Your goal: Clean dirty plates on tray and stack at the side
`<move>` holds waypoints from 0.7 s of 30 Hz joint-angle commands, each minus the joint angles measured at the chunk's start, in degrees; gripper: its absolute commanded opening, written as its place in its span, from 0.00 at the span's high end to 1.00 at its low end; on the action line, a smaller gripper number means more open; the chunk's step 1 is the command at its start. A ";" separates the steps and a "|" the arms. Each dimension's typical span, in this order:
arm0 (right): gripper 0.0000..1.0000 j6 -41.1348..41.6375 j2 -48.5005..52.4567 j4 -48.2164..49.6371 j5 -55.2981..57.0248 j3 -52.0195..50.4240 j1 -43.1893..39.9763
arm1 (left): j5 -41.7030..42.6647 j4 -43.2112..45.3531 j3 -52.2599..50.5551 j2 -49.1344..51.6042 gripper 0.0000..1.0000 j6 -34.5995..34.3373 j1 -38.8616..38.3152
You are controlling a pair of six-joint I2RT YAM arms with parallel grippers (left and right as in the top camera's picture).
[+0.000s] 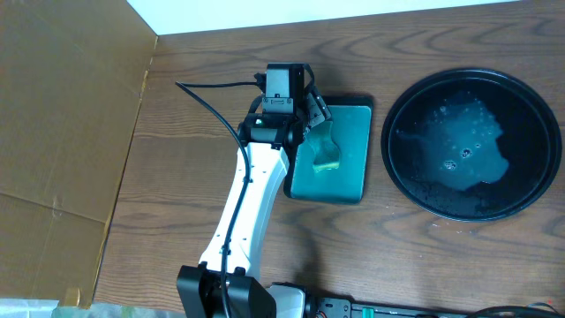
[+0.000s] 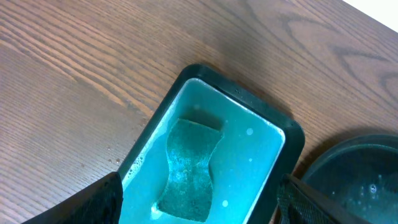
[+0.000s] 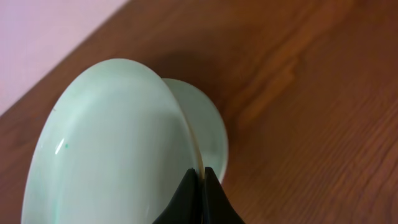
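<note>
Overhead view: the left gripper (image 1: 320, 122) covers the upper end of the sponge (image 1: 325, 157), and the arm (image 1: 256, 190) hides part of the rectangular tray (image 1: 351, 141) along its left rim. Left wrist view: blurred dark fingers (image 2: 93, 202) sit cropped in the lower corners; the round tray (image 2: 348, 162) is cut off at lower right. Right wrist view: the plate (image 3: 112, 143) runs off the lower left, its rim hidden where the right gripper (image 3: 200, 186) pinches it

teal sponge (image 2: 189, 168) in rectangular tray (image 2: 287, 138), wooden table (image 2: 74, 74)
</note>
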 commanded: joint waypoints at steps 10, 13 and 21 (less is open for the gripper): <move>0.10 1.40 10.10 3.72 2.62 0.31 -0.68 | -0.92 -0.20 0.90 0.68 0.20 0.37 0.31; 0.01 -1.03 8.22 2.10 2.21 0.31 -0.68 | -0.92 -0.20 0.90 0.68 0.20 0.37 0.31; 0.01 -0.26 -8.33 -12.31 -2.03 0.28 0.63 | -0.92 -0.20 0.90 0.68 0.20 0.37 0.31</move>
